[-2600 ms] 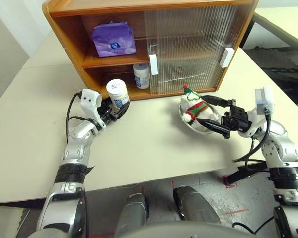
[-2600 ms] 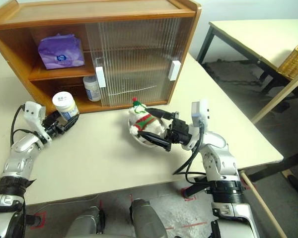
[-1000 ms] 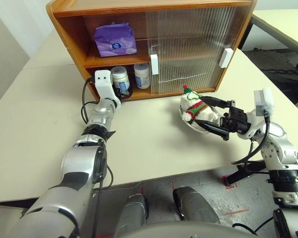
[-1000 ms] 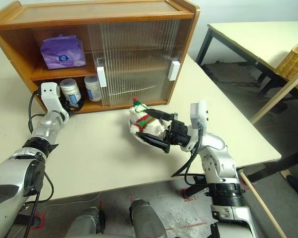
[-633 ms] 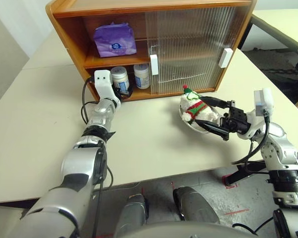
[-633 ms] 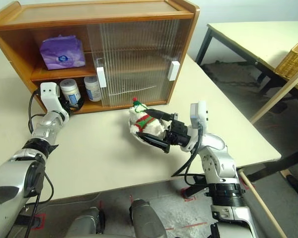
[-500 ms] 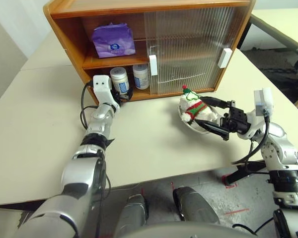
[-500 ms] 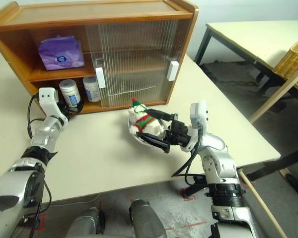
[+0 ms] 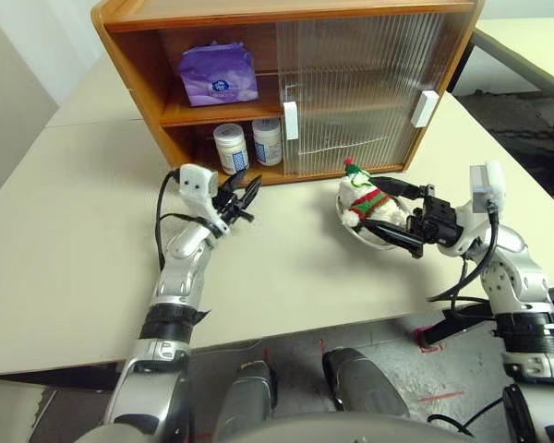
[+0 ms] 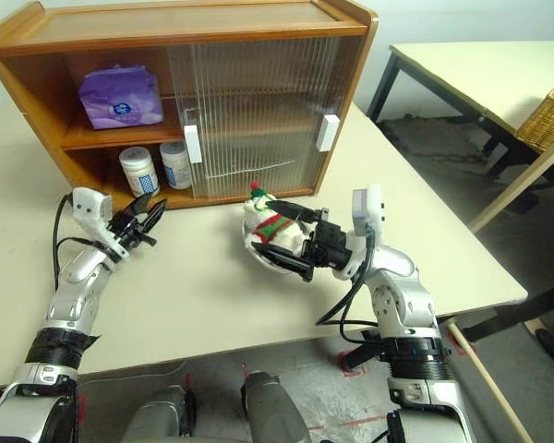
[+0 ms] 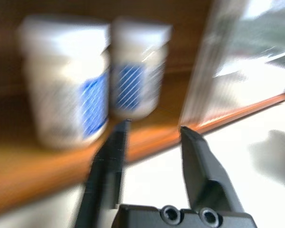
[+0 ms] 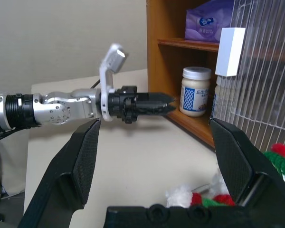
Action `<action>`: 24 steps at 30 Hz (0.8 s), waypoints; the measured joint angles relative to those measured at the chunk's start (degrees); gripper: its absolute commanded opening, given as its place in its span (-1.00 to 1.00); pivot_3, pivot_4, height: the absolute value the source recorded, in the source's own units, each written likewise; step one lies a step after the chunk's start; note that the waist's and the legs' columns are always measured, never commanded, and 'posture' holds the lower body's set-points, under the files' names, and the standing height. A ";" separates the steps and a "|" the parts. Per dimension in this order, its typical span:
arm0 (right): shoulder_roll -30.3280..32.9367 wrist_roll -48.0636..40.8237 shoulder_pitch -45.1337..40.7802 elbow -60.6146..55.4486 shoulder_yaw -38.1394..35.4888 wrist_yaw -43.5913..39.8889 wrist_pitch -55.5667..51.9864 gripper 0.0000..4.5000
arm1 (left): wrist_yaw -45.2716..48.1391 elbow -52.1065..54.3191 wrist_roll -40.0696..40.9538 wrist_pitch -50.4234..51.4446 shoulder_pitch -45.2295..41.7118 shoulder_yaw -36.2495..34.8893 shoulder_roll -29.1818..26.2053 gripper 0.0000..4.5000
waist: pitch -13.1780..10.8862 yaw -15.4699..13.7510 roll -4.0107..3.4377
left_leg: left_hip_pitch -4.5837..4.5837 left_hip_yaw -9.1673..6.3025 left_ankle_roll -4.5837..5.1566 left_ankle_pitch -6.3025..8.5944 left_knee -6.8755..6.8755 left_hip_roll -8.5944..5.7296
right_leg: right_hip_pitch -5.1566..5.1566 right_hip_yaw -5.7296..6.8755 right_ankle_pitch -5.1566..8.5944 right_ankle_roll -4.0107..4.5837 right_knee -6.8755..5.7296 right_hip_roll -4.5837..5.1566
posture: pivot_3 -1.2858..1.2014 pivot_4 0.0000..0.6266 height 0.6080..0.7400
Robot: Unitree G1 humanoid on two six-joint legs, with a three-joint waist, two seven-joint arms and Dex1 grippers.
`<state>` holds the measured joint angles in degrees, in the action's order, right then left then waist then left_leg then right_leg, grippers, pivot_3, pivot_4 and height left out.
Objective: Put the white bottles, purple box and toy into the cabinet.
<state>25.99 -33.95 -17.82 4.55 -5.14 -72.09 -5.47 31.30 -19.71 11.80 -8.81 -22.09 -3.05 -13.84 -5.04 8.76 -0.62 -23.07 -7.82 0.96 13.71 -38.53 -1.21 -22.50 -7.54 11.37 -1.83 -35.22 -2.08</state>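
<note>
On the cabinet (image 9: pixel 369 55)'s lower shelf stand both white bottles (image 9: pixel 231 148); the purple box (image 9: pixel 220 74) above. Left gripper (image 9: pixel 246 196) empty, jaws slightly parted; right gripper (image 9: pixel 399 214) spread around the toy (image 9: pixel 365 201).

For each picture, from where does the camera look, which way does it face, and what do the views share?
Left and right eye views: from the head, looking down over both arms at the orange-brown wooden cabinet and cream table.
Left wrist view: along the left gripper, facing two squat white plastic bottles on the lower shelf.
Right wrist view: between the right gripper's fingers, facing the left gripper, the bottles and the small white plush toy with striped scarf.
Shared: bottles and cabinet appear in all views.
</note>
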 measured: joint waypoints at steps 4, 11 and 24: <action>-0.01 0.05 -0.21 0.51 0.00 -0.17 0.38 1.00 | 3.49 0.97 -0.01 0.48 -6.01 4.32 2.95 -0.99 | 0.01 -0.12 -0.01 | -0.05 -0.03 -0.04 0.06 0.00 0.04 | -0.06 0.02 0.00 0.02 0.01 0.21 | -0.17 -0.74 1.00; 0.08 0.07 -0.18 0.57 -0.12 -0.19 0.88 1.00 | 6.65 -5.29 -0.07 0.33 -16.06 6.52 6.66 -0.99 | 0.04 0.27 -0.06 | -0.06 0.25 0.02 0.27 -0.01 0.38 | -0.07 0.10 -0.02 0.24 0.06 -0.04 | -0.18 -0.76 1.00; -0.04 0.50 0.32 0.51 -0.06 -0.07 1.83 1.00 | -0.84 -14.47 -5.92 -4.80 -23.91 7.21 7.77 -0.99 | 0.04 1.63 -0.06 | 0.04 0.36 0.25 0.37 -0.30 0.34 | 0.14 0.22 0.12 -0.16 0.08 -0.13 | -0.18 -0.76 1.00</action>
<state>25.95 -33.45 -17.50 5.06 -5.20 -72.16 -3.63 30.46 -34.18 5.88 -13.61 -46.00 4.15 -6.07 -5.00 10.39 -0.68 -23.03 -7.46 1.21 14.08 -38.83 -0.87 -22.37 -7.33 11.49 -1.99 -35.13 -2.21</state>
